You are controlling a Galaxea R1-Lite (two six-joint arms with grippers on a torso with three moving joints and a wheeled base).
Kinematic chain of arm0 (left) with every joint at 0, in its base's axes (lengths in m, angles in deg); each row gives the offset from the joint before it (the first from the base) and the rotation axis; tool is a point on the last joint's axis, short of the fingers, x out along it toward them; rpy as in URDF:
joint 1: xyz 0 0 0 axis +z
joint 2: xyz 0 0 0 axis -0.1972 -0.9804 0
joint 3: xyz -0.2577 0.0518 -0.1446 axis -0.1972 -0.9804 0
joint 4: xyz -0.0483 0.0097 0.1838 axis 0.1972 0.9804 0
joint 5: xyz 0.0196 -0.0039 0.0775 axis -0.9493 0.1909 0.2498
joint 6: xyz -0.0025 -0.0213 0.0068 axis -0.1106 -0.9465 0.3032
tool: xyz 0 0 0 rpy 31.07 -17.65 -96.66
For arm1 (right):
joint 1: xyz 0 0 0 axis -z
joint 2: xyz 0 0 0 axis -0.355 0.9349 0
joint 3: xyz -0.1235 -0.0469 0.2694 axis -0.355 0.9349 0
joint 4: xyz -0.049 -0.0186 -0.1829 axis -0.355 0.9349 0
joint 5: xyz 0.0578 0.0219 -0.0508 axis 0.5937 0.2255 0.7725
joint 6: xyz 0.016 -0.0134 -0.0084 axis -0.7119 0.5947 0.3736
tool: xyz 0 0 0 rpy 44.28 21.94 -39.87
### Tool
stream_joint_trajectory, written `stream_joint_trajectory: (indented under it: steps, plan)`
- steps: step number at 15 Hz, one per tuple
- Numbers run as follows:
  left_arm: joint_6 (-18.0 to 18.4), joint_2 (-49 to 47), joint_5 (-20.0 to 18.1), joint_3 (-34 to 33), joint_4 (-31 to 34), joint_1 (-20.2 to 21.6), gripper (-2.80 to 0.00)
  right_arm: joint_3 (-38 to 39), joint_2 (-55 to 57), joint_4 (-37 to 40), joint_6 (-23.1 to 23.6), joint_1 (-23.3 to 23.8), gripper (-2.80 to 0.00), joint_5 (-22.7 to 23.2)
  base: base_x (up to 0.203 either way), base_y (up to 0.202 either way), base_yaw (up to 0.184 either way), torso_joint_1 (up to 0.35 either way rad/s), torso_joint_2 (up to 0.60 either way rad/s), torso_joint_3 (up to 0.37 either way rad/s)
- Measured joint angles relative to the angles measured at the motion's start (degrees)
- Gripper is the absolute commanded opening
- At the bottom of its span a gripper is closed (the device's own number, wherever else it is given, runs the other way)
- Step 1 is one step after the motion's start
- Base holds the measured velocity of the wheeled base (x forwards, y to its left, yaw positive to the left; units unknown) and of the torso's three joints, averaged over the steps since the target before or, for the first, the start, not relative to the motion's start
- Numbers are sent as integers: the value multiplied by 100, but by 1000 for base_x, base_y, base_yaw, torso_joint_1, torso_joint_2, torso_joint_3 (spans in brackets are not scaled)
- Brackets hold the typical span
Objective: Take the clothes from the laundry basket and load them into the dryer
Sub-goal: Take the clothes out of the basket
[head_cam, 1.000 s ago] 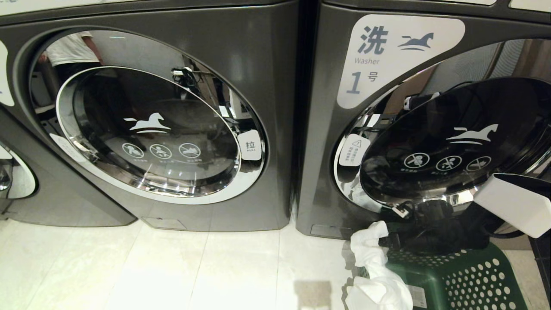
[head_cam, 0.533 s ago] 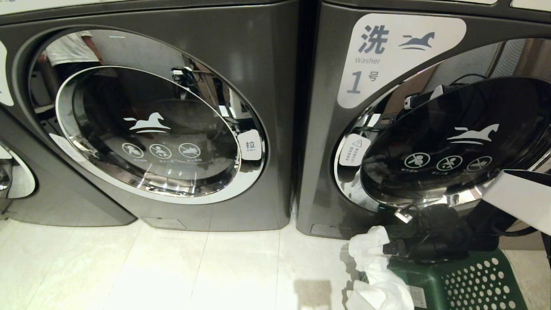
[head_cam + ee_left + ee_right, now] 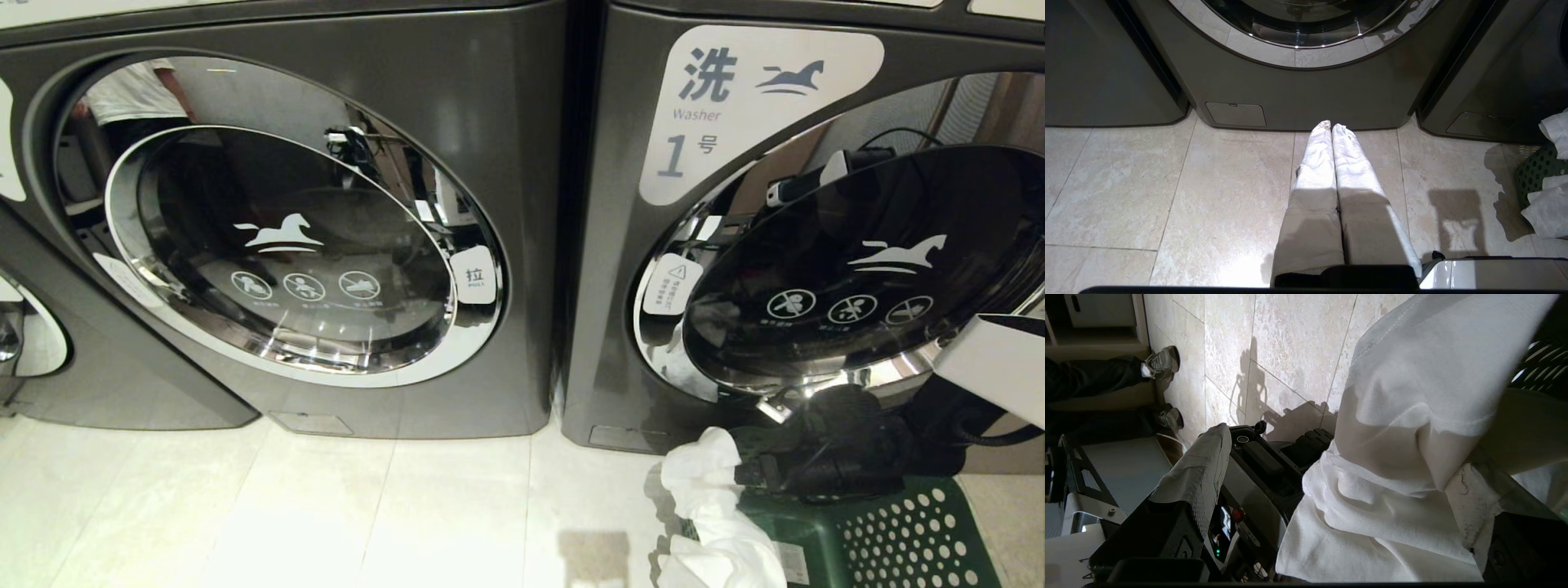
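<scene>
Two big grey metal washers [image 3: 326, 245] with round shiny glass doors are standing on the smooth tile floor [image 3: 326, 506]. The green plastic basket [image 3: 890, 531], full of little holes, is sitting by the right door. A soft, crumpled white cloth [image 3: 710, 506] is hanging over its rim. The right end effector [image 3: 1339, 465] is spread wide around this cloth. The left end effector [image 3: 1331, 155], wrapped in white fabric, is pressed together above the floor.

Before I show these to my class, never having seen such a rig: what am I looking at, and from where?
This is a wheeled robot with two arms. The wide picture comes from its head camera. It shows two front-loading laundry machines, the right one labelled Washer, on a tiled floor. A green laundry basket has a white garment draped over its rim. The other two pictures come from wrist cameras. The left gripper, shut and empty, idles above the floor. The right gripper is open at the basket, with a finger on either side of the garment, not yet clamped.
</scene>
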Motion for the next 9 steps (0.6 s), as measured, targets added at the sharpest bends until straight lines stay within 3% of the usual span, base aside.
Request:
stream_joint_trajectory:
  steps: [2,3,9]
  plan:
    - [-1,0,0,0,0,0,-280,118,-37,-8,234,19,0,-46,0,0,0,0,0,0]
    - [0,0,0,0,0,0,-280,179,-44,-2,392,28,-280,-54,0,0,0,0,0,0]
    - [0,0,0,0,0,0,-280,251,-35,20,423,45,-280,-266,0,0,0,0,0,0]
